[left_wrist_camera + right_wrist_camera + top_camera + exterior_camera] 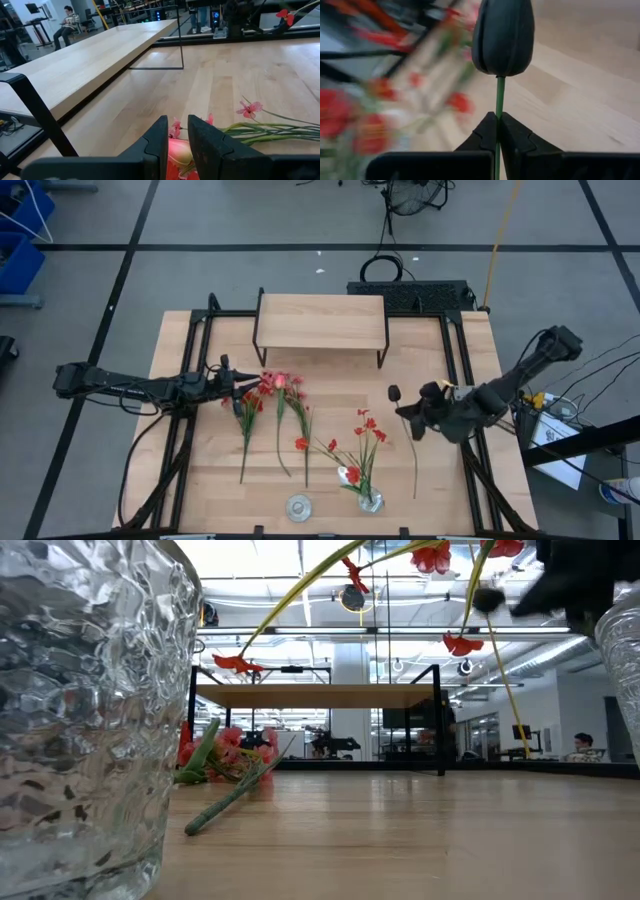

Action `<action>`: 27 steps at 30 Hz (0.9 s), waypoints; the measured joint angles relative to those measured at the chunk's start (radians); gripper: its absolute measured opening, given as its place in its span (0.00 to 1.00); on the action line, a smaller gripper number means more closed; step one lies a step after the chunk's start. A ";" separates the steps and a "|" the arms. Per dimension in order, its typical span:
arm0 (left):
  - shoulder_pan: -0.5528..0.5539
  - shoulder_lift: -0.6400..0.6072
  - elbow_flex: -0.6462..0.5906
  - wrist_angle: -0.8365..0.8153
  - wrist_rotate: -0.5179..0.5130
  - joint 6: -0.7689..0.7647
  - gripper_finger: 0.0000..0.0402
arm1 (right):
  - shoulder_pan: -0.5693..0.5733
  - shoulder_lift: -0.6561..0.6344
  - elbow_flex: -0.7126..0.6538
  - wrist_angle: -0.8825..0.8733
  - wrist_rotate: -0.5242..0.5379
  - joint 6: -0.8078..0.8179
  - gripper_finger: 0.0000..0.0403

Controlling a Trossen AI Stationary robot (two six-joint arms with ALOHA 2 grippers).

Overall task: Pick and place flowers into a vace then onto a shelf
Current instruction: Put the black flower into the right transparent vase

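A light wooden surface (430, 480) framed by black rails stands on a grey floor crossed with dark tape lines; blue bins (18, 240) sit at the far left edge of the high view. The low view looks across the wood into a bright workshop with ceiling strip lights, and a seated person (582, 748) shows far off at the right. No writing can be read in any view.

The shelf (322, 321) stands at the back middle of the surface. Loose flowers (272, 408) lie in a fan just in front of it, left of centre, blossoms toward the shelf. A clear glass vase (370, 501) near the front edge holds several red-blossomed stems (364, 442), and a second clear glass (298, 506) stands just beside it to the left.

The left gripper (240, 385) sits at the blossom end of the loose flowers, its fingers (159, 137) slightly apart and empty, with a pink bloom (177, 151) lying beyond their tips. The right gripper (412, 416) hovers right of the vase, fingers (487, 131) pinched shut on the thin green stem of a dark tulip (503, 35); the high view shows that stem hanging down toward the front edge.
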 joint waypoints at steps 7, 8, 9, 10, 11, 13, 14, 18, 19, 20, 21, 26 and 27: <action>0.000 0.000 0.000 0.000 0.000 0.000 0.20 | 0.165 0.023 0.000 0.586 0.161 -0.579 0.00; 0.000 0.000 0.000 0.000 0.000 0.000 0.20 | 0.184 0.033 0.000 0.673 0.166 -0.688 0.00; 0.000 0.000 0.000 0.000 0.000 0.000 0.20 | 0.203 0.046 0.001 0.761 0.167 -0.792 0.00; 0.000 0.000 0.000 0.000 0.000 0.000 0.20 | 0.220 0.061 0.002 0.842 0.166 -0.895 0.00; 0.000 0.000 0.000 0.000 0.000 0.000 0.20 | 0.237 0.077 0.002 0.911 0.160 -0.999 0.00; 0.000 0.000 0.000 0.000 0.000 0.000 0.20 | 0.262 0.111 0.002 1.006 0.118 -1.179 0.00; 0.000 0.000 0.000 0.000 0.000 0.000 0.20 | 0.271 0.130 0.002 1.039 0.085 -1.263 0.00; 0.000 0.000 0.000 0.000 0.000 0.000 0.20 | 0.271 0.209 0.003 1.141 -0.007 -1.391 0.01; 0.000 0.000 0.000 0.000 0.000 0.000 0.20 | 0.264 0.231 0.007 1.158 -0.025 -1.405 0.01; 0.000 0.000 0.000 0.000 0.000 0.000 0.20 | 0.257 0.256 0.016 1.173 -0.040 -1.423 0.01; 0.000 0.000 0.000 0.000 0.000 0.000 0.20 | 0.253 0.277 0.027 1.179 -0.043 -1.440 0.01; 0.000 0.000 0.000 0.000 0.000 0.000 0.20 | 0.217 0.373 0.094 1.178 -0.098 -1.506 0.00; 0.000 0.000 0.000 0.000 0.001 0.000 0.20 | 0.210 0.391 0.108 1.177 -0.120 -1.507 0.00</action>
